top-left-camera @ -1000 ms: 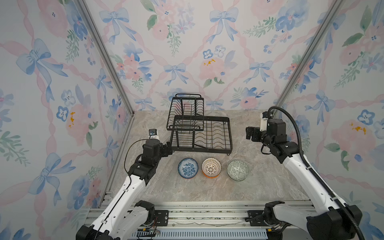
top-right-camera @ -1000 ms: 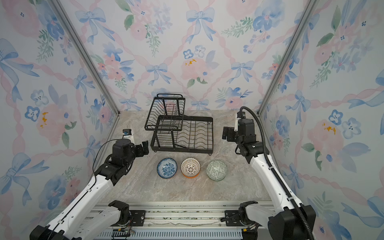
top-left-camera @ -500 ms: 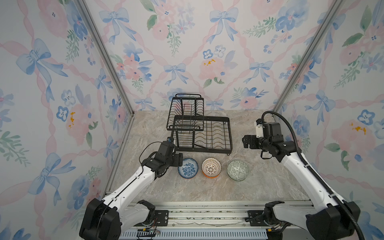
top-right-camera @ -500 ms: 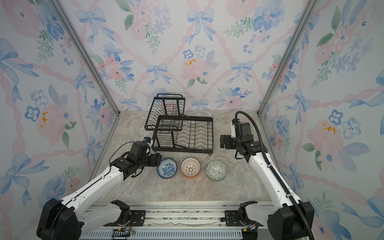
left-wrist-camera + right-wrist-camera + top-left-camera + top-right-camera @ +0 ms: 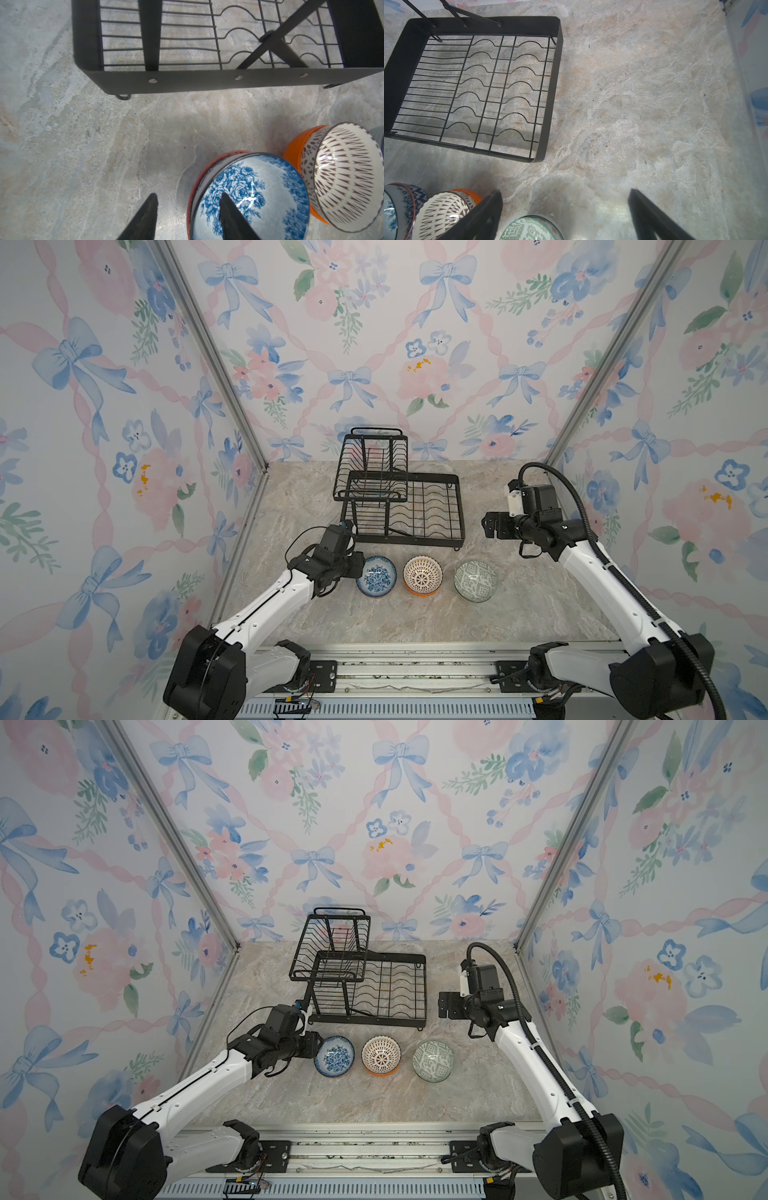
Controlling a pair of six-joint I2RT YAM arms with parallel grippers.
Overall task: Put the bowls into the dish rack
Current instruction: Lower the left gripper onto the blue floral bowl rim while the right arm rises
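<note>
- The left gripper (image 5: 188,196) is low on the marble table (image 5: 415,622), at the left edge of the blue-white floral bowl (image 5: 376,576).
- Its fingers (image 5: 145,218) are apart and straddle that rim. In the left wrist view one is inside over the blue flowers and the other is outside, with a sliver of table showing between it and the bowl's wall, so nothing is pinched yet.
- The floral bowl sits nested in a red-rimmed bowl (image 5: 204,169). This pair is the left-most of three in a row along the near middle of the table.
- Just to its right is the white-brown lattice bowl (image 5: 422,574), nested in a plain orange bowl (image 5: 295,149). These two stacks are very close, and I can't tell whether they touch.
- Further right, with a small gap, is the grey-green patterned bowl (image 5: 476,580). Whether anything lies under it I can't make out.
- The dish rack (image 5: 207,80) stands on the far side of the row, with a strip of bare table between its near wall and the bowls. Its small upper basket is at the far left and its wide slotted tray spreads to the right.
- The right gripper (image 5: 489,525) hangs above the table just right of the rack's near right corner, with its jaws spread wide and holding nothing. The grey-green bowl is on its near side, lower down.
</note>
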